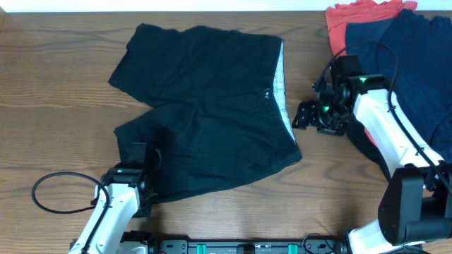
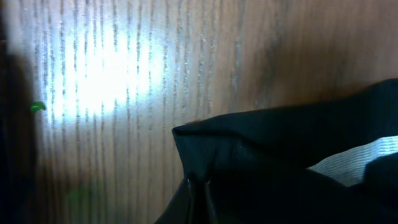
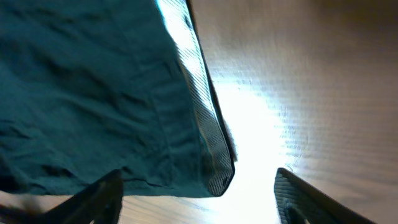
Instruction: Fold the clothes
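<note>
Shorts (image 1: pixel 205 106), black, spread flat mid-table (image 1: pixel 56 70), pale-lined waistband to the right. Right gripper (image 1: pixel 304 115) just beside the waistband, fingers apart, holding nothing. Left gripper (image 1: pixel 136 155) at the lower leg hem; its grip cannot be told. Navy garment (image 1: pixel 417 63) and coral-red garment (image 1: pixel 360 14) heaped far right.

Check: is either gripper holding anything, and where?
Right gripper is open beside the black shorts' waistband, holding nothing. Left gripper sits at a leg hem; hold cannot be told.
</note>
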